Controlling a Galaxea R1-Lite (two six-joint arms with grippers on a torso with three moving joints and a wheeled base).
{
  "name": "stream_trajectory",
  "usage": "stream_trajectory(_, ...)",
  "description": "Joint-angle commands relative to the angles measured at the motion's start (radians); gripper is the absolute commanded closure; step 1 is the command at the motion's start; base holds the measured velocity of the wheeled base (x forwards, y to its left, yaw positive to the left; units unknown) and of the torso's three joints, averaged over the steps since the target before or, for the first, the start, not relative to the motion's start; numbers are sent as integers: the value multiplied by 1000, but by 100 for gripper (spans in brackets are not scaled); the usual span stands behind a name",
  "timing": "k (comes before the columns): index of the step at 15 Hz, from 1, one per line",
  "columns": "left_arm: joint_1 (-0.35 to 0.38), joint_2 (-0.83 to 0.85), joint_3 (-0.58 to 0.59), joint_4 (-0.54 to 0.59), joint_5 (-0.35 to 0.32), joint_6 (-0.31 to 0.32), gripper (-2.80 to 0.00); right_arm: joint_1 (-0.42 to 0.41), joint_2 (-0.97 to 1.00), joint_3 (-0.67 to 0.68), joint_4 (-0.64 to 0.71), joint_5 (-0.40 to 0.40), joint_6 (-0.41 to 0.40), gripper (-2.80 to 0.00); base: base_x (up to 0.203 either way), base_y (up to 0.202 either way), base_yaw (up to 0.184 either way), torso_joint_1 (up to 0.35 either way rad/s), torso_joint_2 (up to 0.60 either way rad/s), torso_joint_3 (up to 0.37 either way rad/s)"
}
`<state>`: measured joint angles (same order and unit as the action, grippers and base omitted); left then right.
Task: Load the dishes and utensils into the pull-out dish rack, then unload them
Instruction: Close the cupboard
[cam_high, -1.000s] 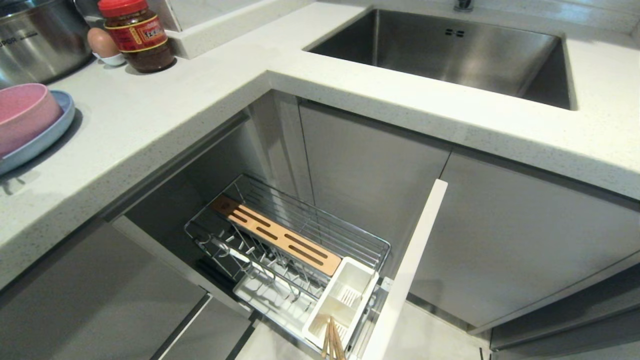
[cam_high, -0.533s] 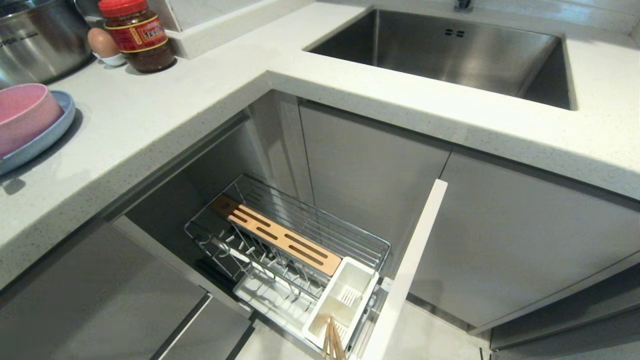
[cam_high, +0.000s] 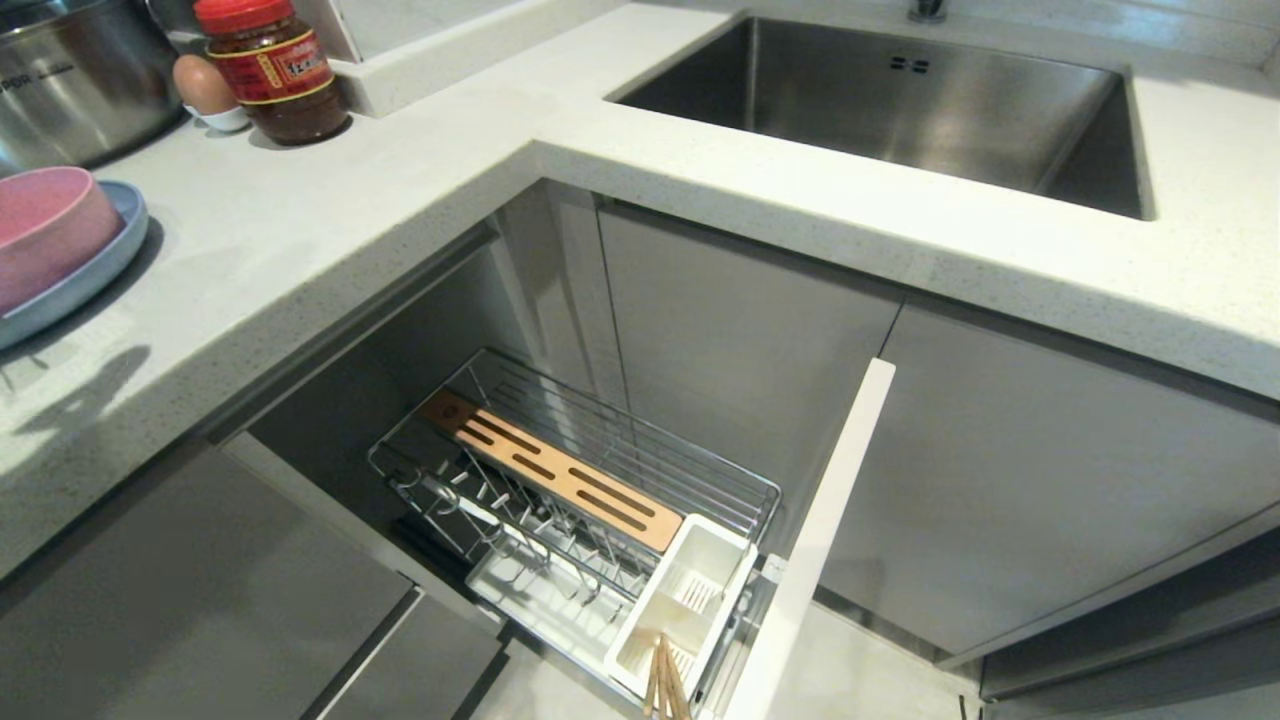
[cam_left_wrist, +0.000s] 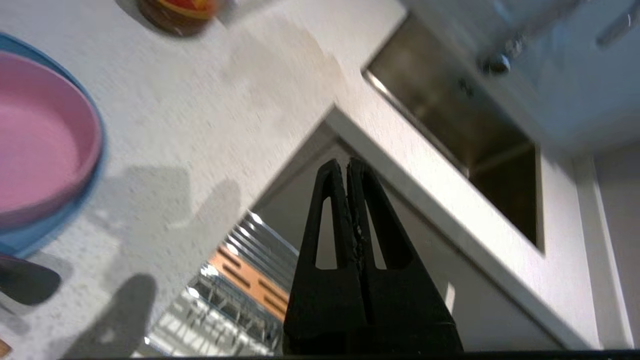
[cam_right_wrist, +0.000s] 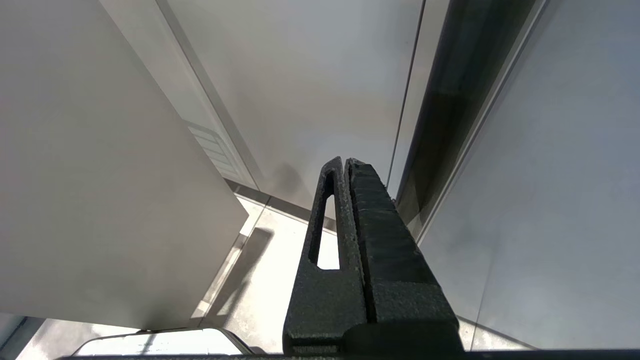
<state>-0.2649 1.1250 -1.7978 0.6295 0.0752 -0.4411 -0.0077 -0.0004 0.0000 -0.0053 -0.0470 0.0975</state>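
The pink bowl sits in the light-blue plate on the counter's left. The pull-out dish rack stands open under the counter, and the chopsticks lean in its white utensil cup. The fork is out of view. My left gripper is shut on nothing. It hovers over the counter's edge, with the bowl and plate off to one side and the rack below. It is outside the head view. My right gripper is shut and empty, parked low by the cabinet fronts.
A steel pot, an egg and a red-lidded jar stand at the counter's back left. The steel sink is at the back right. The rack's white front panel juts out on its right.
A shadow has grown and spread across the near left of the counter, below the plate. Bowl, plate, rack and chopsticks have not moved.
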Motion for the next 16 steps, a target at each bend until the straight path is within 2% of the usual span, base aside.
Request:
stream_trajectory(1,6,-64,19,69,-64,42,0,0,-4,0,-1,-1,1,0,0,0,0,0,0,0)
stream_trajectory(4,46,-224,76,120,-101,137,0,0,-4,0,-1,-1,1,0,0,0,0,0,0,0)
stream_trajectory(7,147,-395,184,126,-108,249,0,0,-4,0,-1,-1,1,0,0,0,0,0,0,0)
stream_trajectory(9,186,-543,338,122,-107,325,0,0,-4,0,-1,-1,1,0,0,0,0,0,0,0)
stream_trajectory(11,215,-705,539,105,-107,422,0,0,-4,0,-1,-1,1,0,0,0,0,0,0,0)
stream_trajectory(14,247,-886,834,29,-103,535,0,0,-4,1,-1,-1,1,0,0,0,0,0,0,0)
stream_trajectory(16,266,-1003,987,-4,-83,621,0,0,-4,0,-1,-1,1,0,0,0,0,0,0,0)
